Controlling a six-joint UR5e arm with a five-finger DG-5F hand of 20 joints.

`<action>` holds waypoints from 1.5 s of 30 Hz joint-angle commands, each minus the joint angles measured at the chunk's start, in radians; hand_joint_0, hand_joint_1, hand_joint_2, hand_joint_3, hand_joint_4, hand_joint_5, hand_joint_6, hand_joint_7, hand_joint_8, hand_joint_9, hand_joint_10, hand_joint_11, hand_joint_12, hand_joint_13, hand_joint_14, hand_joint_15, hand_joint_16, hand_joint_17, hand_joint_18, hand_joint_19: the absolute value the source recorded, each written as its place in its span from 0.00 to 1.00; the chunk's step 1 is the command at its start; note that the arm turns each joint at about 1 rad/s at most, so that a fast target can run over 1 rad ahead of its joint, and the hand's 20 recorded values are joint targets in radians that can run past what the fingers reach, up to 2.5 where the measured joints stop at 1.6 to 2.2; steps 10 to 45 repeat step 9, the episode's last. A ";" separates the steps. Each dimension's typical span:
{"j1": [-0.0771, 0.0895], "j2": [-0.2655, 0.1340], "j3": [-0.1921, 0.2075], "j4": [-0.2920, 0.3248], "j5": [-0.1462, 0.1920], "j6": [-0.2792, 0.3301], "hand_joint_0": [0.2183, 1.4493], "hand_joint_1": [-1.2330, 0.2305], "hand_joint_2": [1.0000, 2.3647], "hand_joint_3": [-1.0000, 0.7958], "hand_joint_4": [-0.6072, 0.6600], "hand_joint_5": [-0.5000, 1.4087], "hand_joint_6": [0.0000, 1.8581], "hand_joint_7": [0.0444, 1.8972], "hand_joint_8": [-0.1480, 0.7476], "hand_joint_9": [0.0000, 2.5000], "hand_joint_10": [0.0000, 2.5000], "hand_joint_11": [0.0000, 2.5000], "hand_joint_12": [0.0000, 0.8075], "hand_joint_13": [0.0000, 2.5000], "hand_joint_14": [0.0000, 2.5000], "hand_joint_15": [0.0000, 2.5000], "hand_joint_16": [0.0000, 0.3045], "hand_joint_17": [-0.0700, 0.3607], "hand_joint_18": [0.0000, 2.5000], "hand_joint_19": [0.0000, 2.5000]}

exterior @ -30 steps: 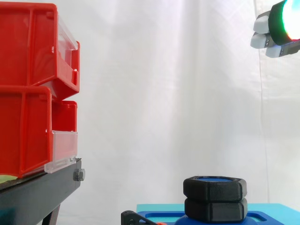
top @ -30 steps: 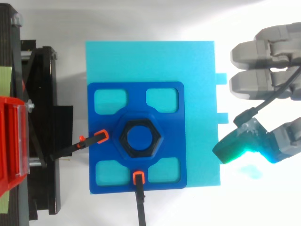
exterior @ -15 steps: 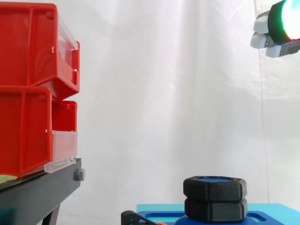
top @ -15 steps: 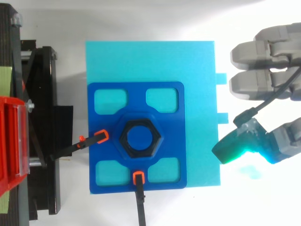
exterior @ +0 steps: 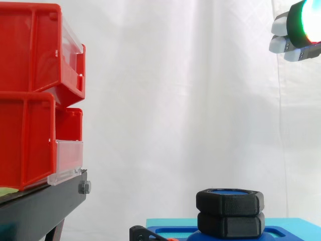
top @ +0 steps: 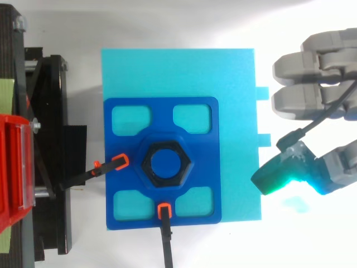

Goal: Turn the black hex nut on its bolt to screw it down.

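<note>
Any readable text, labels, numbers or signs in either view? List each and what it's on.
None can be read.
The red bins and their clear front panels show no print.
The black nut, blue holder and cyan plate are bare.
The hand shows no markings.

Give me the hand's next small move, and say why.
Probably carry the hand sideways until it hangs over the black hex nut. It is open and holds nothing, off past the edge of the light blue base and high above the nut, which sits untouched on its blue bolt.
</note>
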 commanded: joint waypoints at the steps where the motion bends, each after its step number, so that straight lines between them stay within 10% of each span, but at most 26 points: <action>1: 0.000 0.001 0.000 0.000 0.000 0.000 0.18 0.57 0.00 0.28 0.52 0.12 0.27 0.25 0.37 0.00 0.00 0.00 0.42 0.04 0.00 0.00 0.18 0.45 0.03 0.02; 45: 0.000 0.001 0.001 0.000 0.000 0.000 0.18 0.56 0.00 0.28 0.52 0.12 0.27 0.25 0.38 0.00 0.00 0.00 0.42 0.05 0.00 0.00 0.18 0.45 0.04 0.03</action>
